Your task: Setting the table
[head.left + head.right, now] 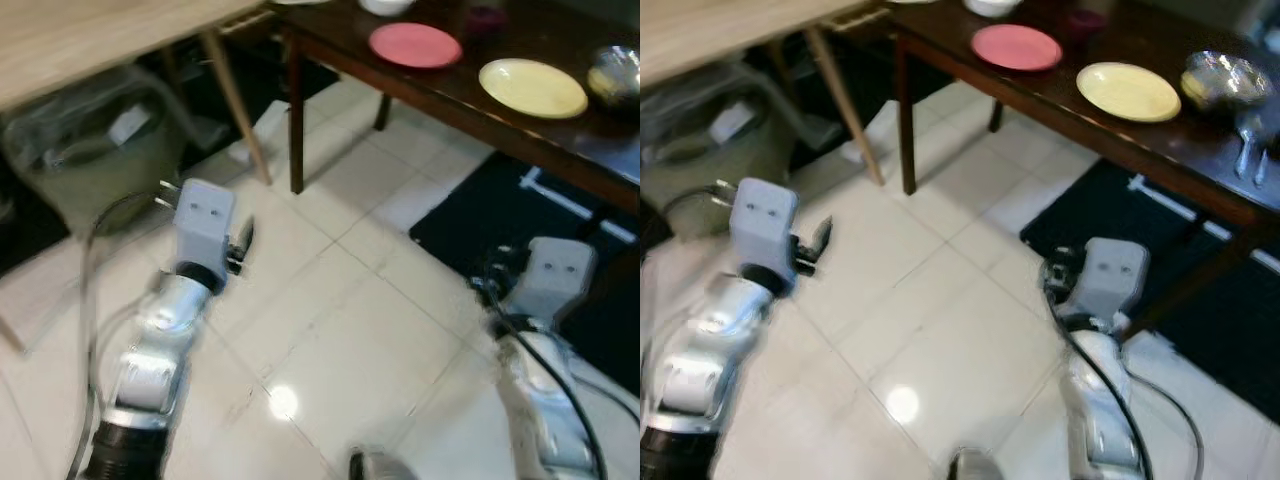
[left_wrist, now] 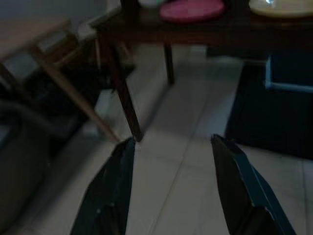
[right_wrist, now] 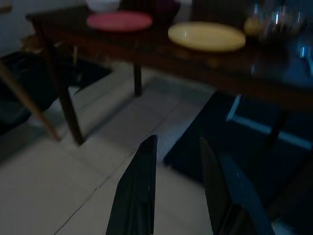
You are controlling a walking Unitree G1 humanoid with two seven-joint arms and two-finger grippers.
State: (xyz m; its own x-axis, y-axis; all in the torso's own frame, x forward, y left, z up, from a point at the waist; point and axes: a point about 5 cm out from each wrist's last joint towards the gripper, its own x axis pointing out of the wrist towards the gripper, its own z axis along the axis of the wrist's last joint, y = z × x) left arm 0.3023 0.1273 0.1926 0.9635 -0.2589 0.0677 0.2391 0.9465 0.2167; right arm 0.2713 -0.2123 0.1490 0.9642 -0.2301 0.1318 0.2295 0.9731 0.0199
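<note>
You've got two plates on the dark table (image 1: 520,135): one pink plate (image 1: 414,45), one yellow plate (image 1: 532,87) near its front edge. Left gripper (image 2: 171,147) gapes wide over the floor; right gripper (image 3: 177,144) is narrowly parted, both empty.

A dark wooden table (image 1: 1060,95) runs across the upper right of the frame, standing on slim dark legs. On its top lie a pink plate (image 1: 1016,47) and, just to the right, a yellow plate (image 1: 1129,91); a shiny metal bowl (image 1: 1225,75) sits at the far right, with cutlery (image 1: 1250,150) near the table's edge below it, too blurred to name. In the upper left is the corner of a light wooden table (image 1: 90,35) with a slanted pale leg. Glossy white floor tiles (image 1: 330,320) fill the middle, and a dark mat (image 1: 500,215) lies on them under the dark table.
</note>
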